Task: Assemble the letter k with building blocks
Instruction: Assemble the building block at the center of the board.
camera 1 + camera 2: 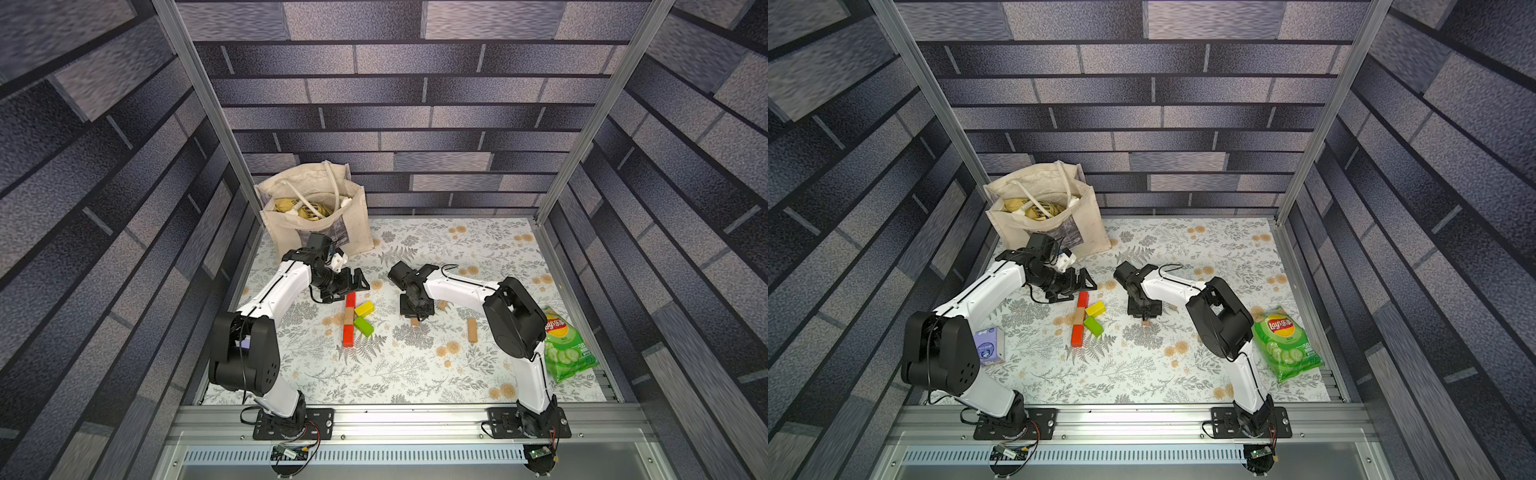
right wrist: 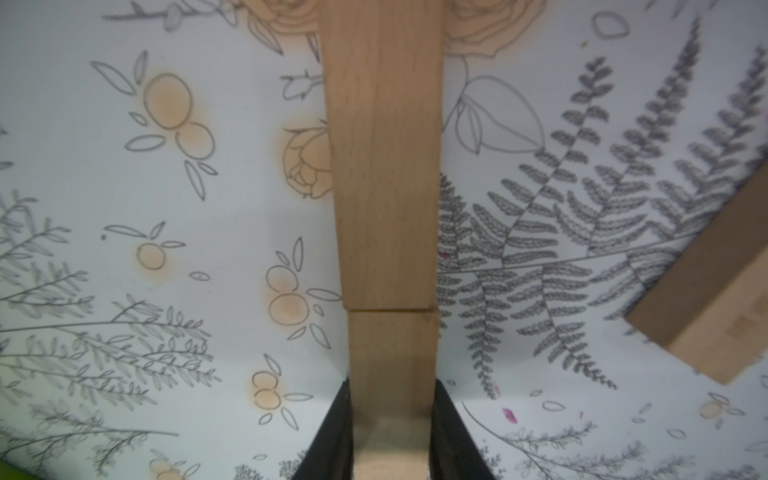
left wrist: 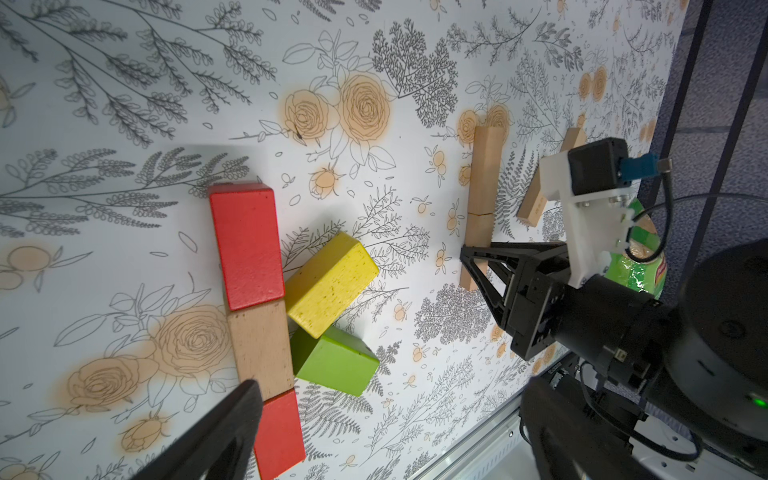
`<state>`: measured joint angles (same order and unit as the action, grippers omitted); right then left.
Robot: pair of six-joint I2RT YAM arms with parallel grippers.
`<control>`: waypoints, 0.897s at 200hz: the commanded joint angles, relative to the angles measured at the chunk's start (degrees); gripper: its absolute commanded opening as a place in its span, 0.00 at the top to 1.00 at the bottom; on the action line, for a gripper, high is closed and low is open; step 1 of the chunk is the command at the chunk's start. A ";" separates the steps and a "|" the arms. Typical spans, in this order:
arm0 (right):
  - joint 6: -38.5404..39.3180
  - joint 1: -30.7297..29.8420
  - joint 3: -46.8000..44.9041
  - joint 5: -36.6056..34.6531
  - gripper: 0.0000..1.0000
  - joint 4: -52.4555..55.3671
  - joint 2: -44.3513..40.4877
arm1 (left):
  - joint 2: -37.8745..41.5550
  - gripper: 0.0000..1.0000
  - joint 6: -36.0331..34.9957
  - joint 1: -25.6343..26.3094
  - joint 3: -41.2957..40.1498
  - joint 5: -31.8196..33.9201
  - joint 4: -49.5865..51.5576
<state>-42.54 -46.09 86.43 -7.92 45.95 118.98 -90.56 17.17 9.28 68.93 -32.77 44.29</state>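
Brick-patterned walls [image 1: 415, 124] enclosed a floral-printed desk [image 1: 415, 374]. Canvas tote bag [image 1: 316, 216] stood in the far left corner. Green chip bag [image 1: 567, 347] lay at the right edge, toward the front. Purple tissue pack [image 1: 990, 345] sat near the left edge.

Letter k [image 1: 353, 318] lay flat near the desk's middle, slightly left. Its spine ran far red block [image 3: 247, 245], tan spine block [image 3: 259, 345], near red block [image 3: 278, 432], end to end. Yellow block [image 3: 332, 282] and green block [image 3: 336, 361] slanted off the spine's middle toward the right edge, touching each other.

Left gripper [image 1: 353, 286] hovered just beyond the spine's far end, jaws spread wide, holding nothing. Right gripper [image 2: 390, 432] pointed down, right of the k, jaws clamped on a gripped tan block [image 2: 390, 365]. That block butted end to end against a second tan block [image 2: 382, 166]. Loose tan block [image 1: 471, 329] lay apart, nearer the right edge.
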 commanded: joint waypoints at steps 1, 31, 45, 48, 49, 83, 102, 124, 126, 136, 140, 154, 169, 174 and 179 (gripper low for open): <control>0.22 0.56 0.23 -1.45 0.77 -0.33 2.22 | 0.88 0.00 -0.56 -0.31 -0.46 -0.57 0.18; 0.22 0.65 0.25 -1.61 0.72 -0.25 2.24 | 0.89 0.00 -0.56 -0.38 -0.46 -0.59 0.16; 0.28 0.57 0.23 -1.76 0.68 -0.16 2.27 | 0.79 0.00 -0.56 -0.31 -0.53 -0.65 0.17; 0.34 0.65 0.23 -1.86 0.68 -0.10 2.29 | 0.80 0.00 -0.56 -0.31 -0.50 -0.69 0.18; 0.35 0.65 0.23 -1.84 0.68 -0.09 2.30 | 0.77 0.00 -0.56 -0.31 -0.48 -0.70 0.18; 0.41 0.65 -0.04 -2.08 0.66 -0.24 2.07 | 0.96 0.00 -0.65 -0.36 -0.55 -0.48 0.11; 0.51 0.65 -0.12 -1.95 0.64 -0.49 2.00 | 0.92 0.00 -0.66 -0.31 -0.55 -0.46 0.19; 0.53 0.64 -0.29 -1.88 0.60 -0.83 1.79 | 0.92 0.00 -0.65 -0.31 -0.55 -0.38 0.18; 0.53 0.65 -0.36 -1.82 0.59 -0.88 1.78 | 0.90 0.00 -0.65 -0.36 -0.55 -0.43 0.11; 0.51 0.71 -0.63 -1.63 0.57 -1.33 1.54 | 0.92 0.00 -0.65 -0.31 -0.55 -0.45 0.19; 0.61 0.64 -0.69 -1.51 0.56 -1.53 1.48 | 0.98 0.00 -0.65 -0.31 -0.49 -0.34 0.20; 0.67 0.65 -1.00 -1.35 0.53 -2.02 1.05 | 0.92 0.00 -0.65 -0.31 -0.46 -0.27 0.13; 0.88 0.58 -1.73 -1.30 0.50 -2.94 0.02 | 0.75 0.00 -0.65 -0.40 -0.42 -0.31 0.18; 0.99 0.61 -2.07 -1.26 0.49 -3.54 -0.49 | 0.76 0.00 -0.65 -0.49 -0.46 -0.31 0.18; 1.12 0.52 -2.40 -1.17 0.47 -4.17 -0.94 | 0.86 0.00 -0.65 -0.47 -0.47 -0.36 0.11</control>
<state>-41.89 -45.82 86.28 -8.99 44.82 118.96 -90.56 17.17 9.28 68.93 -32.77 44.29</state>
